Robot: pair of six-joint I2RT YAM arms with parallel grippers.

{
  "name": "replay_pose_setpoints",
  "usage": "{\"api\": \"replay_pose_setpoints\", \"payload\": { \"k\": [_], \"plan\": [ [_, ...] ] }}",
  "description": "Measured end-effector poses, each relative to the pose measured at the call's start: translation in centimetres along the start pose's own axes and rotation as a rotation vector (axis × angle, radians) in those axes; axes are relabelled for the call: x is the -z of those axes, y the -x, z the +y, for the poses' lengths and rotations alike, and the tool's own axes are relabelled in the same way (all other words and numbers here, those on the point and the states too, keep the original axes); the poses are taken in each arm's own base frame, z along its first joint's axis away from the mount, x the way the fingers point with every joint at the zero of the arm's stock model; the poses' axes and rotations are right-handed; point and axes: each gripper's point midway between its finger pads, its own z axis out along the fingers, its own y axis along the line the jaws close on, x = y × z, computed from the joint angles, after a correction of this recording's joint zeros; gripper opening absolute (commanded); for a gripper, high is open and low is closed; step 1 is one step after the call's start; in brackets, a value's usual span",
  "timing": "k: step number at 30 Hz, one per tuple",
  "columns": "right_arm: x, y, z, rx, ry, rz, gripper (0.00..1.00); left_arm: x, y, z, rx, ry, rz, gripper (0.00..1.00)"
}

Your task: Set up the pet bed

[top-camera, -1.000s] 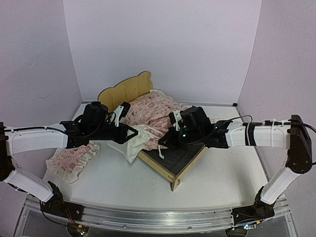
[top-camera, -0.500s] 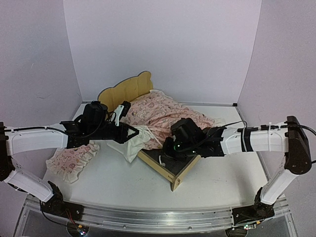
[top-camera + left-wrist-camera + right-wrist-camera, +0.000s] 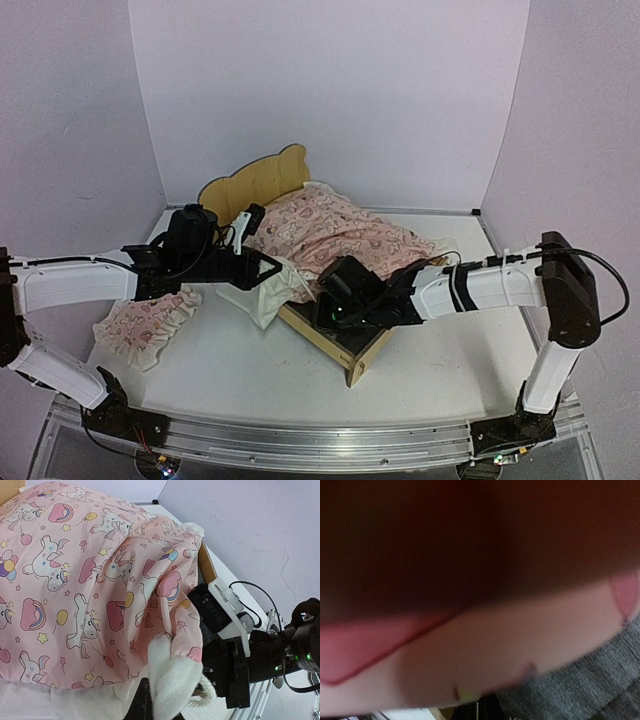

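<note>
- Nearest, at about 8 o'clock on the table (image 3: pixel 230 385), a small pink ruffled pillow (image 3: pixel 145 320) lies flat, well apart from the bed.
- The pet bed (image 3: pixel 352 362) sits angled at the centre, with its foot corner toward 5 o'clock and its wavy headboard (image 3: pixel 255 185) toward 11 o'clock.
- The left arm reaches in from 9 o'clock, forearm level. The left gripper (image 3: pixel 258 272) pinches the white ruffle (image 3: pixel 175 680) of the pink blanket (image 3: pixel 340 230) beside the bed's left rail.
- The right arm stretches in low from 3 o'clock across the foot of the bed. The right gripper (image 3: pixel 325 298) is tucked against the blanket's edge over the dark mattress pad (image 3: pixel 580 690). Its wrist camera shows mostly blurred fabric, but the gripper is closed.
- Compared with a second ago, the right arm has pushed farther toward 9 o'clock and lower. The blanket now covers more of the mattress pad. The left arm has not moved.
- Farthest, the blanket mounds up against the headboard.
</note>
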Motion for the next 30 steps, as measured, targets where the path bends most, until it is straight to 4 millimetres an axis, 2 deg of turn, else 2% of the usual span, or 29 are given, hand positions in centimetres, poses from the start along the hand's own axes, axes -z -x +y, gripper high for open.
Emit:
{"api": "replay_pose_setpoints", "payload": {
  "k": [6, 10, 13, 17, 20, 22, 25, 30],
  "plan": [
    [-0.3, 0.1, 0.1, 0.249, -0.005, -0.012, 0.0, 0.0, 0.1, 0.0, -0.001, -0.001, -0.003, 0.0],
    [1.2, 0.6, 1.3, 0.404, 0.066, 0.001, 0.0, 0.0, 0.2, -0.1, -0.003, -0.003, -0.009, 0.0],
    [3.1, 0.8, 2.9, 0.469, 0.205, 0.037, 0.0, 0.0, 0.2, -0.1, -0.003, -0.004, -0.009, 0.0],
    [4.4, 1.7, 4.3, 0.457, 0.385, 0.096, 0.0, 0.0, 0.2, -0.1, -0.003, -0.004, -0.009, 0.0],
    [4.4, 2.3, 3.8, 0.42, 0.444, 0.117, 0.0, 0.0, 0.2, -0.1, -0.003, -0.007, -0.008, 0.0],
    [4.2, 2.2, 3.4, 0.399, 0.466, 0.136, 0.0, 0.0, 0.2, -0.2, -0.002, -0.009, -0.007, 0.0],
    [4.2, 1.3, 3.9, 0.394, 0.521, 0.175, 0.0, 0.0, 0.2, -0.2, -0.002, -0.012, -0.006, 0.0],
    [5.8, 1.0, 5.1, 0.437, 0.683, 0.236, 0.0, 0.0, 0.2, -0.3, -0.002, -0.015, -0.005, 0.0]
  ]
}}
